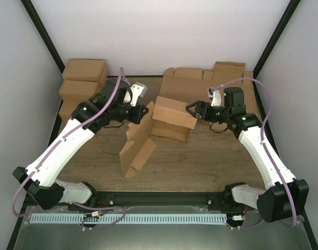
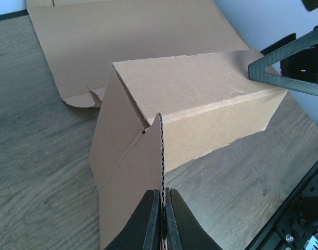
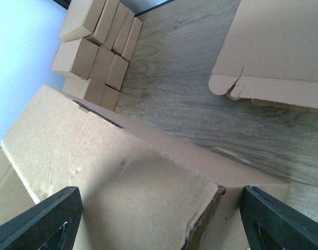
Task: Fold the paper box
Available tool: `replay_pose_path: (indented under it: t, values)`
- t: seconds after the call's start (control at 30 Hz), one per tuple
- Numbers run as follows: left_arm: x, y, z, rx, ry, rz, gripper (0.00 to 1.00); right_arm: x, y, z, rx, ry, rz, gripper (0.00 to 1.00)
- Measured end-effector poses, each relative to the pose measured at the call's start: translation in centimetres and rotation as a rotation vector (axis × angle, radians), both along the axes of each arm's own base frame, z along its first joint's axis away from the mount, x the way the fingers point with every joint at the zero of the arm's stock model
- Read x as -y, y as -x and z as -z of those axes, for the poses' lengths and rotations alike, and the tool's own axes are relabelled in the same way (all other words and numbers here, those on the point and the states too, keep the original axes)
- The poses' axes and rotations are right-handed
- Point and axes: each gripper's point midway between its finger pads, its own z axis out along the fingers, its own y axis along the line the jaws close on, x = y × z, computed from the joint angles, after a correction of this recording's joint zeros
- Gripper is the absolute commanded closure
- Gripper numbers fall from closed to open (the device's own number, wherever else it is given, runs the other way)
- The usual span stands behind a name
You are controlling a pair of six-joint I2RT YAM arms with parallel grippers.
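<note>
One paper box (image 2: 200, 88), half folded: your left fingers (image 2: 153, 208) pinch its flap edge, your right fingers (image 3: 44, 219) gape open around its end.

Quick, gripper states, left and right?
Left gripper: shut on a flap of the box.
Right gripper: open, astride the box's end, not gripping.

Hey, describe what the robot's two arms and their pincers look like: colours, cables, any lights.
Both the left arm and right arm have white shell links with black joints and black bases. A lilac cable loops along each, and a small green light glows near the right wrist. The left pincer and right pincer are black; the right one's fingers are flat triangular open frames.
</note>
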Motion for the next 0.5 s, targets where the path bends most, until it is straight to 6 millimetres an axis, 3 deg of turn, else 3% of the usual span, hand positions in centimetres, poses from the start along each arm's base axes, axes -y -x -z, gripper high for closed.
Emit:
replay_pose_path:
  t: [0.13, 0.3, 0.5]
  values:
    - [-0.3, -0.3, 0.7, -0.011, -0.007, -0.009, 0.95, -0.1, -0.2, 0.2, 0.038, 0.042, -0.040, 0.23]
    - [-0.8, -0.6, 1.0, -0.015, -0.016, -0.016, 0.96, -0.5, -1.3, 0.5, 0.060, 0.097, -0.104, 0.19]
    - [-1.4, -0.8, 1.4, -0.015, -0.035, 0.002, 0.96, -0.9, -0.7, 0.5, 0.145, 0.159, -0.208, 0.23]
